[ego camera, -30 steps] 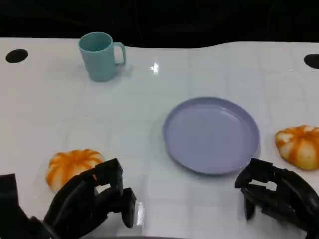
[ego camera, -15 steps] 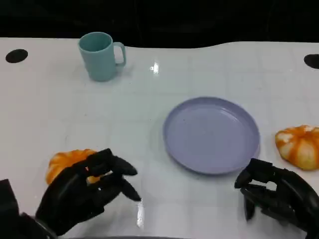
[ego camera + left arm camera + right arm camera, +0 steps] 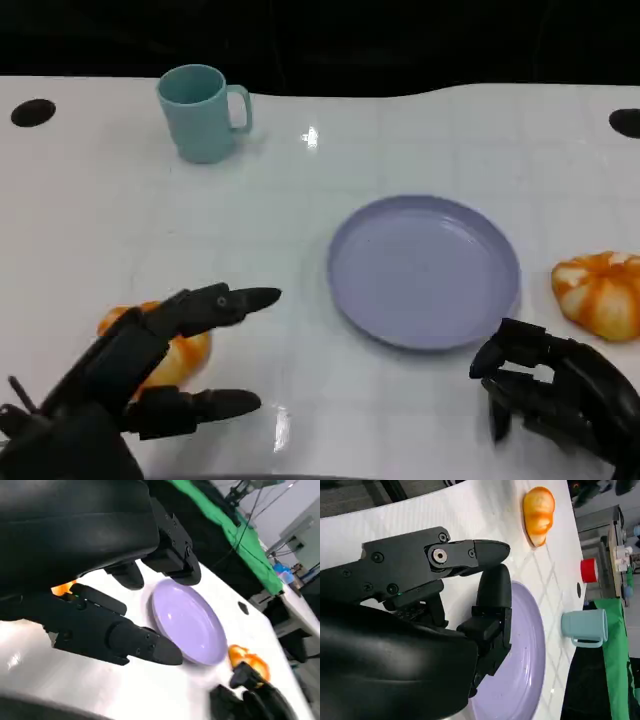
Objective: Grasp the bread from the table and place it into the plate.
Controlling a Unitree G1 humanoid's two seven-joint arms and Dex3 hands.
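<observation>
The left robot hand has just spread its fingers over the bread beneath it, ready to grip, the plate waiting beyond its fingertips.

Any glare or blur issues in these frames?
Head view: a small specular highlight on the table beside the teal cup, another near the left hand; objects sharp. Left wrist view: hand shell close and soft, background behind the plate blurred. Right wrist view: bread well exposed, right hand crisp.
</observation>
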